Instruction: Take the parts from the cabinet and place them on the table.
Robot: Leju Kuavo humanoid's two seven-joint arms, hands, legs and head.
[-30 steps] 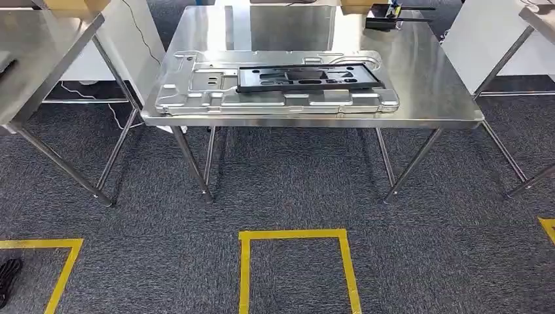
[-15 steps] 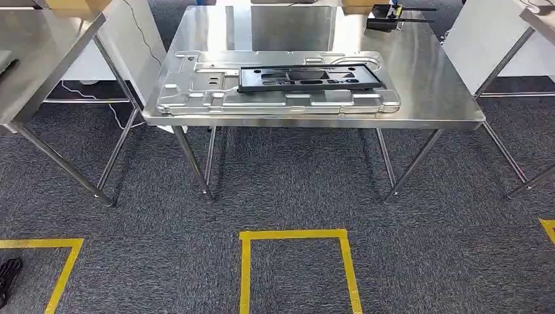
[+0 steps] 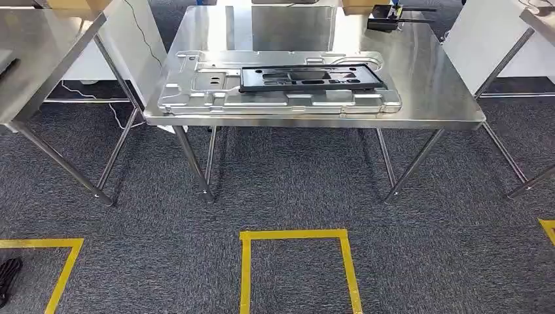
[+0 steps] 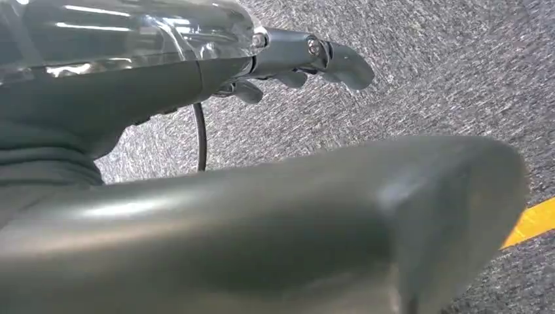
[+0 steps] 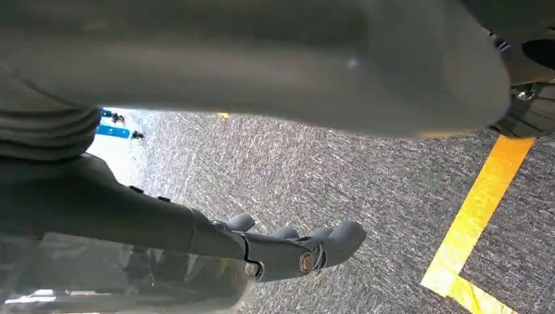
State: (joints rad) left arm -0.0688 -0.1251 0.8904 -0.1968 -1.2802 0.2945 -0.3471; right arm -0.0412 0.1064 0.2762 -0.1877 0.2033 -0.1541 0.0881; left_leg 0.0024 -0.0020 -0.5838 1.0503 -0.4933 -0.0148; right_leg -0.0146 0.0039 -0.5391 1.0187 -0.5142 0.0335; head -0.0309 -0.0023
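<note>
A large silver stamped metal panel (image 3: 196, 98) lies on the steel table (image 3: 432, 85) ahead, along its near edge. A black flat frame part (image 3: 307, 76) rests on top of the panel, toward its right half. My left hand (image 4: 288, 62) hangs over grey carpet, fingers stretched out and apart, holding nothing. My right hand (image 5: 288, 245) also hangs above the carpet with its fingers extended and nothing in them.
Another steel table (image 3: 39, 59) stands at the left, and a further table edge (image 3: 537, 16) at the far right. A black tool (image 3: 393, 14) lies at the middle table's far side. Yellow tape squares (image 3: 298, 261) mark the grey carpet in front.
The whole head view has shifted slightly, with the table a little to the right and lower in the picture; the camera moved. The parts on the table stay put.
</note>
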